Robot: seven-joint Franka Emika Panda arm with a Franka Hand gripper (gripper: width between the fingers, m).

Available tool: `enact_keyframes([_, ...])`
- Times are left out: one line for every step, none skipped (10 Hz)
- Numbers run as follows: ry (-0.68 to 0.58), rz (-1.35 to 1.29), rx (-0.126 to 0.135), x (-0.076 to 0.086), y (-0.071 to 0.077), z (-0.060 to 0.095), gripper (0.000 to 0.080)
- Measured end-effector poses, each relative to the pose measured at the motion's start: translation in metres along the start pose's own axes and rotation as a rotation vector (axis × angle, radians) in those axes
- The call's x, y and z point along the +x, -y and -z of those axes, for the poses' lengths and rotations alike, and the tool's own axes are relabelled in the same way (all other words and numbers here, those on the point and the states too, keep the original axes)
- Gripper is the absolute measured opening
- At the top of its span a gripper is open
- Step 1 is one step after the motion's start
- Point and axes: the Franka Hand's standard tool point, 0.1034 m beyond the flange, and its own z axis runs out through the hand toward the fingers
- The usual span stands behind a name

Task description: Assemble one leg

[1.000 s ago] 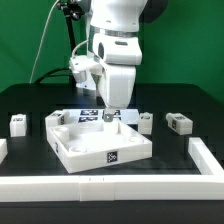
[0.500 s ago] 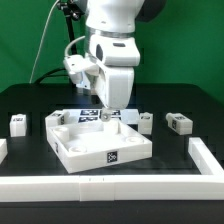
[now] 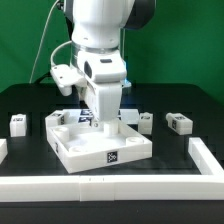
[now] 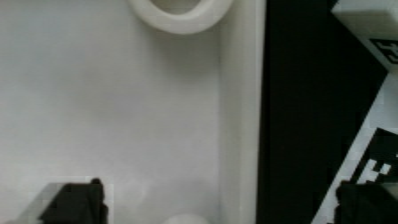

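Observation:
The white tray-like part [image 3: 100, 142] lies in the middle of the black table. My gripper [image 3: 105, 122] is low over its back rim. In the wrist view the gripper [image 4: 224, 205] is open, with its dark fingertips [image 4: 75, 203] far apart on either side of the tray's raised rim [image 4: 244, 100], holding nothing. A round white boss [image 4: 178, 14] stands inside the tray. Two small white legs [image 3: 18, 123] with tags sit at the exterior view's left. Two more legs [image 3: 145, 121] [image 3: 179, 122] sit at its right. None of the legs is near the gripper.
The marker board [image 3: 82, 115] lies just behind the tray, and its tags show in the wrist view [image 4: 381, 52]. White rails border the table at the front [image 3: 100, 186], at the exterior view's right [image 3: 206, 155] and at its left [image 3: 3, 148].
The arm has turned and come down toward the tray's back rim, shifting a little to the exterior view's left. The tray and the legs have not moved.

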Motion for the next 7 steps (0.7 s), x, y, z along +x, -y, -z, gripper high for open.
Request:
enact_keyframes([-0.004,-0.003,0.006,0.002,0.001,-0.005,0.0649])
enact_keyframes([-0.007,-0.003,0.006,0.003,0.001,-0.010,0.0649])
enact_keyframes([-0.010,-0.002,0.010,0.004,0.002,-0.014,0.0649])
enact_keyframes([-0.010,-0.002,0.010,0.004,0.002,-0.014,0.0649])
enact_keyframes([-0.010,-0.002,0.011,0.004,0.002,-0.014,0.0649])
enact_keyframes([-0.013,-0.003,0.016,0.004,0.003,-0.017,0.0649])
enact_keyframes([-0.017,-0.003,0.024,0.004,0.004,-0.022,0.0649])
